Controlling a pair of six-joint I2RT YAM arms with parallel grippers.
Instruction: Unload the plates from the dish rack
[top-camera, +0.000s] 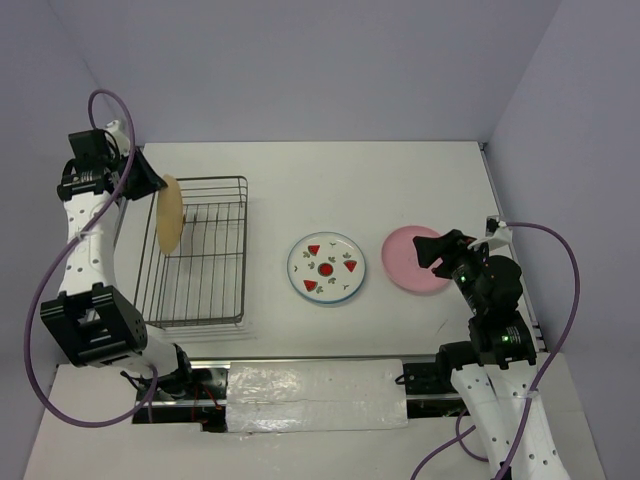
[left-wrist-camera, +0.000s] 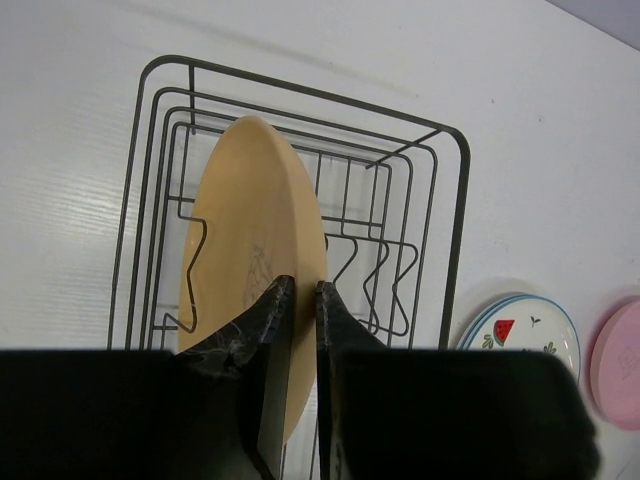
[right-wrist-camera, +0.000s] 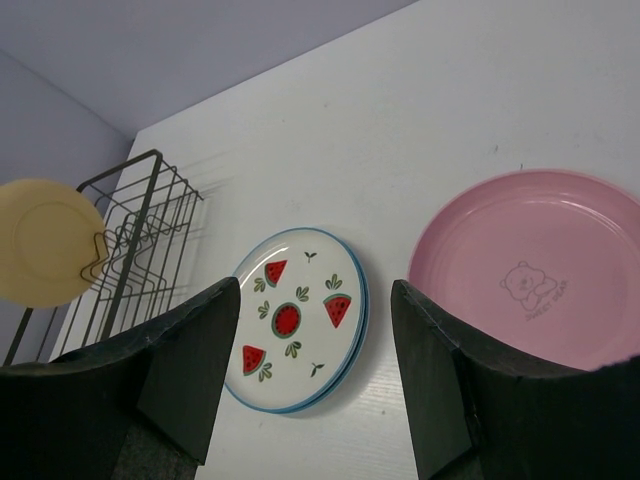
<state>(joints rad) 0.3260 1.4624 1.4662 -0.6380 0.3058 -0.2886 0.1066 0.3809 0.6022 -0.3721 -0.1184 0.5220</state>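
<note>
A tan-yellow plate (top-camera: 169, 213) stands on edge at the left end of the dark wire dish rack (top-camera: 200, 320). In the left wrist view my left gripper (left-wrist-camera: 303, 285) has one finger on each face of this plate (left-wrist-camera: 250, 230) at its rim, shut on it. The rack's other slots (left-wrist-camera: 380, 270) hold nothing. A white plate with red watermelon marks (top-camera: 326, 268) and a pink plate (top-camera: 410, 262) lie flat on the table to the right of the rack. My right gripper (top-camera: 440, 250) hovers open over the pink plate's near-right edge, holding nothing (right-wrist-camera: 315, 290).
The rack's raised right wall (left-wrist-camera: 455, 200) runs between the standing plate and the watermelon plate (left-wrist-camera: 520, 325). Purple walls close the table at the back and on both sides. A purple cable (top-camera: 560, 300) loops beside the right arm.
</note>
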